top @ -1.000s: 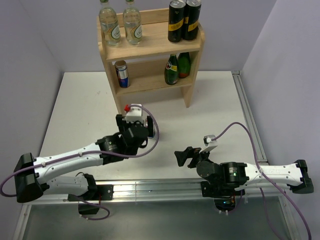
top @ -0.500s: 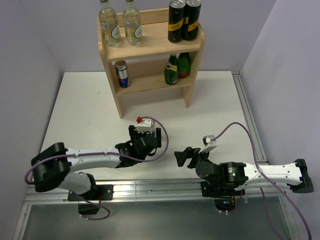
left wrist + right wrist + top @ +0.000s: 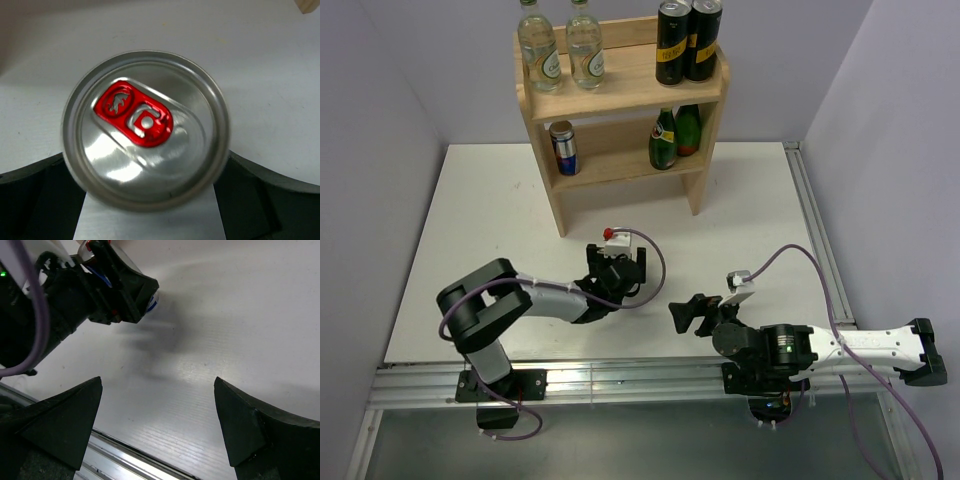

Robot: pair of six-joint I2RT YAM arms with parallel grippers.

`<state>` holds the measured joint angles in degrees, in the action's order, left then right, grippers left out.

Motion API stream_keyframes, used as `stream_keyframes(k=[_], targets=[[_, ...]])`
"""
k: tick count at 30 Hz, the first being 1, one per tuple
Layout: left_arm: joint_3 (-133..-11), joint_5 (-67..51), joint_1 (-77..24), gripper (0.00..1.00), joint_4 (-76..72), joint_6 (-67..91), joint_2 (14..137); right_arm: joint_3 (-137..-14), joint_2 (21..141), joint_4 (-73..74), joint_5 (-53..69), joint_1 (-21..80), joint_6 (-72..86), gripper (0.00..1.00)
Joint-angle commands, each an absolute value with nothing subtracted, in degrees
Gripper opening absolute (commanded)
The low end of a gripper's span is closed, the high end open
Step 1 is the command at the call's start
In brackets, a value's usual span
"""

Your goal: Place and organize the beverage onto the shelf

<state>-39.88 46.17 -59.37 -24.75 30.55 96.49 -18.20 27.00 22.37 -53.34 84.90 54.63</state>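
My left gripper [image 3: 619,268] is open around a short can [image 3: 165,165] with a silver top and red tab, which fills the left wrist view between the dark fingers [image 3: 30,185]. The top view hides that can under the wrist. The wooden shelf [image 3: 620,92] stands at the back. Its top board holds two clear bottles [image 3: 538,50] with green caps. Its lower board holds one blue-silver can [image 3: 563,147] on the left and two dark-green bottles [image 3: 663,140] on the right. My right gripper [image 3: 684,313] is open and empty, low over the table, just right of the left gripper.
Two tall black cans [image 3: 686,40] stand on the right of the shelf's top board. A metal rail [image 3: 620,375] runs along the table's near edge. In the right wrist view my left gripper [image 3: 115,295] sits ahead at upper left, over bare white table [image 3: 210,340].
My left arm has folded back, and its gripper has moved right and toward the near edge. The right arm has not moved.
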Motion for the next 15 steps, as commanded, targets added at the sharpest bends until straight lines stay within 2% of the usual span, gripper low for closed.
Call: stream_keyframes(k=[1,2,4,5,7,8,9,13,15], targets=[[-41.2,47.7,-57.8,0.98,-34.7,27.3,100.4,-17.8,26.1,22.1,-55.3,85.4,55.2,1.0],[-41.0,47.8,-57.0,0.98,-36.0,27.4,101.1,-17.8,26.1,22.0,-55.3,85.4,55.1,1.0],[-41.0,48.2,-56.1,0.87,-39.1,27.6,103.2,-17.8,26.3,21.8,-55.3,85.4,55.0,1.0],[-41.0,48.3,-55.1,0.69,-39.9,27.7,103.8,-17.8,26.5,21.8,-55.4,85.5,55.0,1.0],[-41.4,47.9,-54.1,0.39,-40.9,27.2,104.9,-17.9,26.9,21.8,-55.4,85.4,55.0,1.0],[-42.4,48.8,-53.4,0.08,-40.2,26.8,105.0,-18.0,27.2,21.8,-55.4,85.5,55.0,1.0],[-43.0,49.5,-53.3,0.01,-39.2,26.6,104.5,-18.1,27.2,21.9,-55.4,85.4,55.0,1.0],[-44.1,51.2,-53.2,0.0,-34.2,25.4,98.3,-18.1,27.2,21.8,-55.5,85.5,55.0,1.0],[-47.0,52.8,-53.2,0.0,-26.2,25.1,93.2,-17.9,27.1,21.7,-55.4,85.4,54.8,1.0]])
